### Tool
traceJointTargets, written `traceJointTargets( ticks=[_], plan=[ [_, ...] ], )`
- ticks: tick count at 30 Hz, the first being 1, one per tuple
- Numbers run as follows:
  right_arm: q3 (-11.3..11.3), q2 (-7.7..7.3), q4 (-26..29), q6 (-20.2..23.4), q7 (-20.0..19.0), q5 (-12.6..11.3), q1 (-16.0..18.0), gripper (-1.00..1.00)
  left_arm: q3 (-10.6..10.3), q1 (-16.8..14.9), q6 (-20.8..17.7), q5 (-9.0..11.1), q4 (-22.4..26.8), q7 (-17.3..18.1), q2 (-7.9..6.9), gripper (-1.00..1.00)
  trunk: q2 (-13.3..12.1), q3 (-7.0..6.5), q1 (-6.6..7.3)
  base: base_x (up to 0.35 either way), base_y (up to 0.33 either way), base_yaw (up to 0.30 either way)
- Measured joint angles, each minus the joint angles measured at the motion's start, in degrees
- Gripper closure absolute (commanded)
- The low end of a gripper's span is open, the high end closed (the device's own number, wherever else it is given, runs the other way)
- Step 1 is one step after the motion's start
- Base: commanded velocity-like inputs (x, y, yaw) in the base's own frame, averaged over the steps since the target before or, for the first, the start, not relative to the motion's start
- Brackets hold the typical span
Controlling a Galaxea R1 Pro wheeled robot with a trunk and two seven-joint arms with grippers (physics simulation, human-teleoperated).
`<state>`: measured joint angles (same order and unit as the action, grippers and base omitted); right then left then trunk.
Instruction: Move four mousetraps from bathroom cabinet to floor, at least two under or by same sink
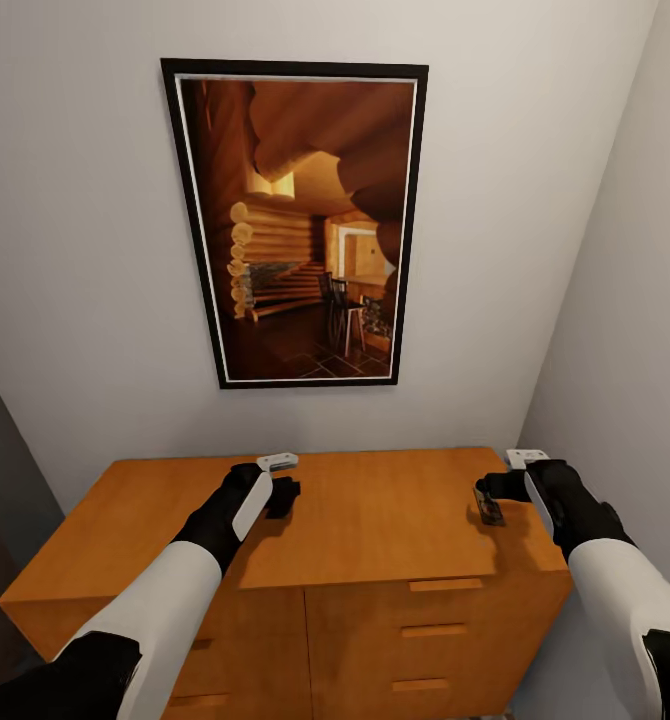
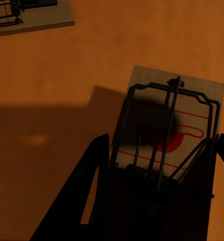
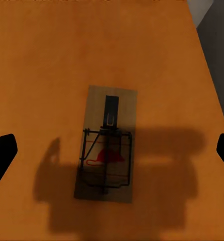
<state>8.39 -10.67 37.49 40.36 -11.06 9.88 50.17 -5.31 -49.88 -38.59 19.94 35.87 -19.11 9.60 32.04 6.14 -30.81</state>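
I am facing the orange-brown cabinet (image 1: 375, 525), with both arms over its flat top. My left gripper (image 2: 162, 165) has its dark fingers (image 2: 94, 196) tight against the sides of a tan mousetrap (image 2: 192, 100) with a black spring bar and a red bit. It looks shut on the trap and shows as a dark shape (image 1: 283, 497) in the head view. A second mousetrap (image 2: 36, 17) lies further off on the wood. My right gripper (image 3: 112, 148) hangs open above a third mousetrap (image 3: 108, 150) lying flat near the cabinet's right end (image 1: 490, 510), fingertips (image 3: 1, 153) wide apart.
A framed picture of a log cabin (image 1: 300, 225) hangs on the white wall behind the cabinet. Another wall runs close along the right. Drawer fronts with bar handles (image 1: 445, 584) face me. Grey ground (image 3: 217, 45) shows past the cabinet's right edge.
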Motion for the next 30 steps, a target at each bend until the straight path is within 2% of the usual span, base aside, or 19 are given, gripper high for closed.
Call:
traceJointTargets(
  ticks=[18,22,24,30],
  plan=[
    [-0.1,0.09,-0.5,0.3,0.3,-0.4,0.1,-1.0,0.0,0.0,0.1,0.1,0.0,0.0,0.06,1.0,0.0,0.0,0.0,0.0,0.0,0.0],
    [0.0,0.1,-0.5,0.3,0.7,-0.4,1.1,-1.0,-0.1,0.0,0.1,-0.1,0.0,0.0,0.39,1.0,0.0,0.0,0.0,0.0,0.0,0.0],
    [-0.1,0.15,-3.0,0.4,1.5,-0.4,3.0,-1.0,-0.1,0.0,0.1,-0.1,0.0,-0.1,0.39,1.0,0.0,0.0,0.0,0.0,0.0,0.0],
    [-0.1,0.17,-6.2,0.1,2.7,-0.1,4.0,-1.0,-0.1,0.0,0.1,0.0,0.0,-0.1,0.39,1.0,0.0,0.0,0.0,0.0,0.0,0.0]
  ],
)
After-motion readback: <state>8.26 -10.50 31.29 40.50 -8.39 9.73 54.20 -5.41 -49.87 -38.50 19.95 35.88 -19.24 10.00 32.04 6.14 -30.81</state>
